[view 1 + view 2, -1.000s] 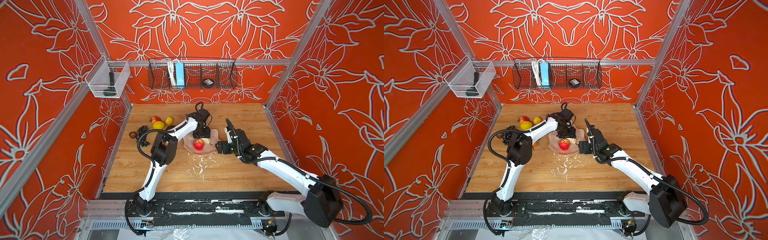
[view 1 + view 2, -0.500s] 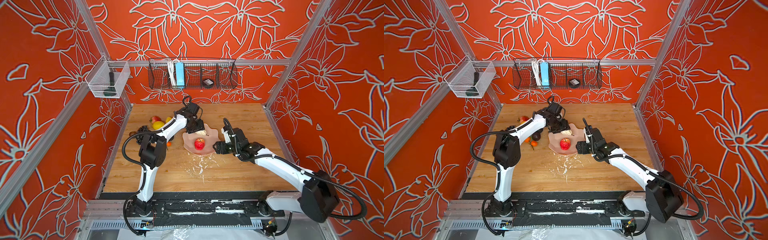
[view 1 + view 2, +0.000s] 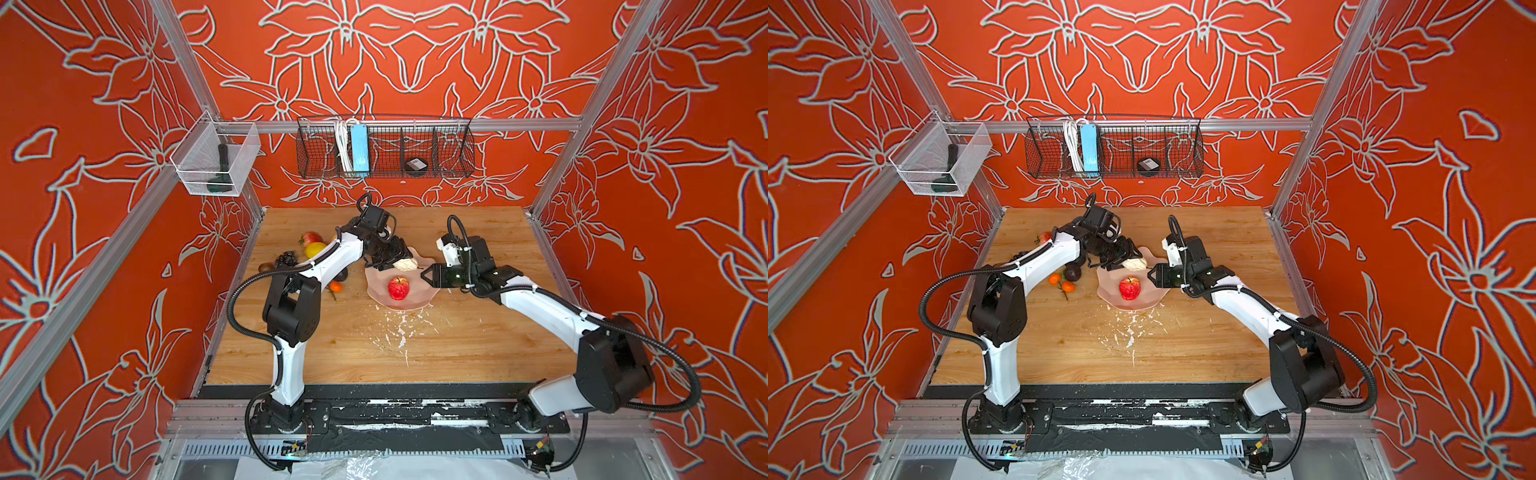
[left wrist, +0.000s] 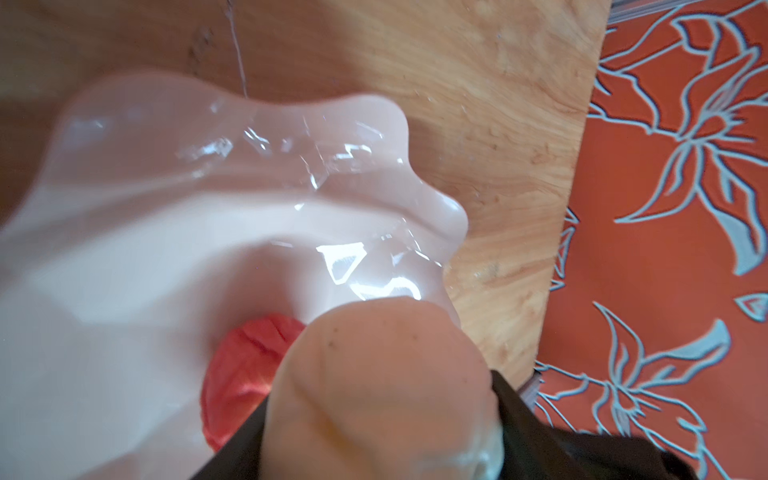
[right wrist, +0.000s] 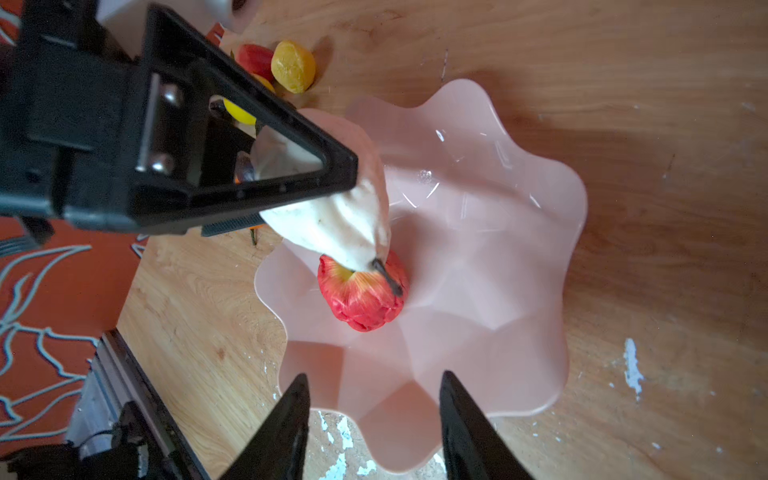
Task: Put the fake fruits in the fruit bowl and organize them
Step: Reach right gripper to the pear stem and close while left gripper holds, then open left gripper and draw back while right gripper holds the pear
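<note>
The pale pink fruit bowl sits mid-table with a red apple in its middle. My left gripper hangs over the bowl's rear, shut on a pale cream pear whose stem points toward my right gripper. My right gripper is low at the bowl's right rim, open, with a rim lobe between its fingers. Other fake fruits lie left: a lemon, grapes, an avocado, oranges.
The left forearm stretches over the fruit pile. White flecks scatter on the wood in front of the bowl. A black wire basket hangs on the back rail and a clear mesh box on the left rail.
The left elbow has swung left while its gripper kept the pear over the bowl's rear. The right gripper has edged toward the bowl's rim and its jaws have narrowed.
</note>
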Action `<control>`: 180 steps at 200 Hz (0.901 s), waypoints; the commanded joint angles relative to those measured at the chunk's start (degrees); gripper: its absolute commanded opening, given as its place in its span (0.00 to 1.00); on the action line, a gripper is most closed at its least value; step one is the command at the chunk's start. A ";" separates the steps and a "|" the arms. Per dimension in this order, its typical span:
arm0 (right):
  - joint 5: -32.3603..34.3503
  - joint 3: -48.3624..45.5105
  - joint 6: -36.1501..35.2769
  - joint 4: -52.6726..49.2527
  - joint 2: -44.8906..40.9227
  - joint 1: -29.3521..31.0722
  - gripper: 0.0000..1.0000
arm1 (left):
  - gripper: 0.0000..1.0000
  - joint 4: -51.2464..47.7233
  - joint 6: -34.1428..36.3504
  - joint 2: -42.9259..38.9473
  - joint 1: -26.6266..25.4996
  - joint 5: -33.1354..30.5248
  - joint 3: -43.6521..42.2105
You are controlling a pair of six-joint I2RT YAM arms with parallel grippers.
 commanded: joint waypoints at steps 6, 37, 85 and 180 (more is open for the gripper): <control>-2.31 2.24 -0.32 1.90 1.93 -0.56 0.40 | 0.66 3.16 -2.91 -3.33 0.20 3.88 -2.66; -2.16 2.56 -0.30 2.15 3.18 -0.71 0.33 | 0.66 4.21 -3.46 -4.62 0.23 4.53 -4.84; -5.28 2.73 -0.30 3.35 3.63 -0.65 0.20 | 0.66 5.31 -3.81 -5.25 0.19 5.39 -6.79; -4.38 3.06 -0.52 2.18 4.18 -0.69 0.10 | 0.66 5.96 -4.25 -5.61 0.19 5.93 -7.37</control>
